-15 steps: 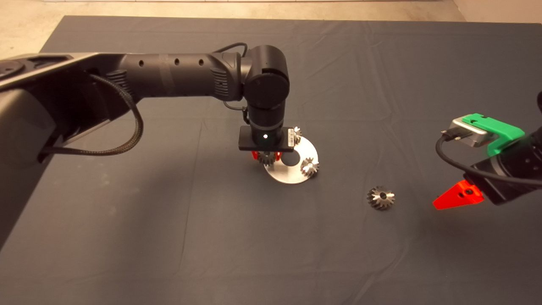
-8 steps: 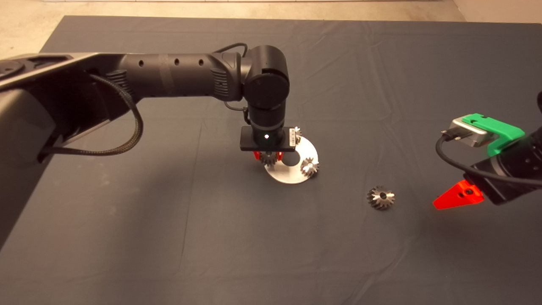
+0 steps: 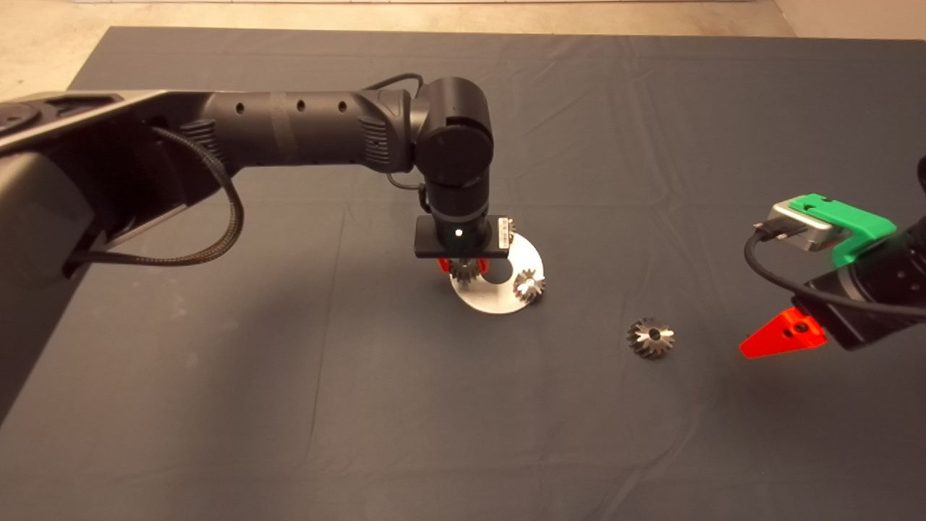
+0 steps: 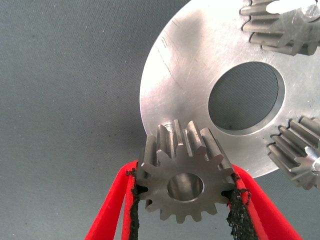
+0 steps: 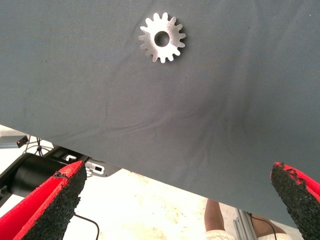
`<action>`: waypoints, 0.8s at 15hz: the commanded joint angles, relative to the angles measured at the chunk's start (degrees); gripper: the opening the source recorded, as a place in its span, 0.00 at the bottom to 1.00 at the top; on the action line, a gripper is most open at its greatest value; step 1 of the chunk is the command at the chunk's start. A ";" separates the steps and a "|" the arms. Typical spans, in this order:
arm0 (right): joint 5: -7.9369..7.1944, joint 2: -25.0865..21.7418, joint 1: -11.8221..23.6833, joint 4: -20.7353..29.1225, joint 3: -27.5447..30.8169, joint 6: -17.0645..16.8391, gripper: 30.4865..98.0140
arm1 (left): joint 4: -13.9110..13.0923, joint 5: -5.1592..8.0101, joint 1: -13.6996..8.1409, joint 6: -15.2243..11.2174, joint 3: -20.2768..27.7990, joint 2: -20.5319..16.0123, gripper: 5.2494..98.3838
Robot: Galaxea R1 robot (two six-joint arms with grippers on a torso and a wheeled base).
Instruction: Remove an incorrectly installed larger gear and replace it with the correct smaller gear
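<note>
Your desk is covered by a dark mat [image 3: 217, 405], and everything sits on it. The left arm [image 3: 289, 134] reaches in across the mat and turns straight down over the middle. Its left gripper [image 4: 185, 195] hangs at the near-left edge of a round silver plate [image 3: 499, 297] with a large centre hole.

The right gripper [image 5: 177, 170] waits low at the right edge of the mat, well apart from the plate. Its jaws stand wide with nothing between them.

The larger gear [image 3: 650, 338] lies alone on the mat, off the plate. You'll find it between the plate and the right gripper, flat with its centre hole facing up.

The smaller gear [image 4: 185, 182] is clamped in the left jaws. One black pad [image 4: 134, 210] presses its teeth on each side, and its centre hole faces the wrist camera. It sits at the plate's rim, overlapping the edge. You cannot tell from either view whether it touches the plate.

Two more small gears stand on the plate. One [image 3: 529, 284] is at the right rim, and the other [image 3: 508, 228] is at the far rim, half hidden behind the wrist.
</note>
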 commanded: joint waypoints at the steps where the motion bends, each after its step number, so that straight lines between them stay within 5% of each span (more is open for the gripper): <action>1: 0.19 0.19 1.35 2.24 0.36 0.26 1.00 | 1.43 0.37 -0.62 -0.04 2.03 -0.19 0.33; 9: 0.19 0.19 1.35 2.29 0.36 0.26 1.00 | 5.24 0.79 1.04 -0.31 4.71 -1.43 0.33; 12: 0.19 0.19 1.35 2.30 0.36 0.26 1.00 | 7.76 2.55 2.01 -0.57 5.94 -1.41 0.33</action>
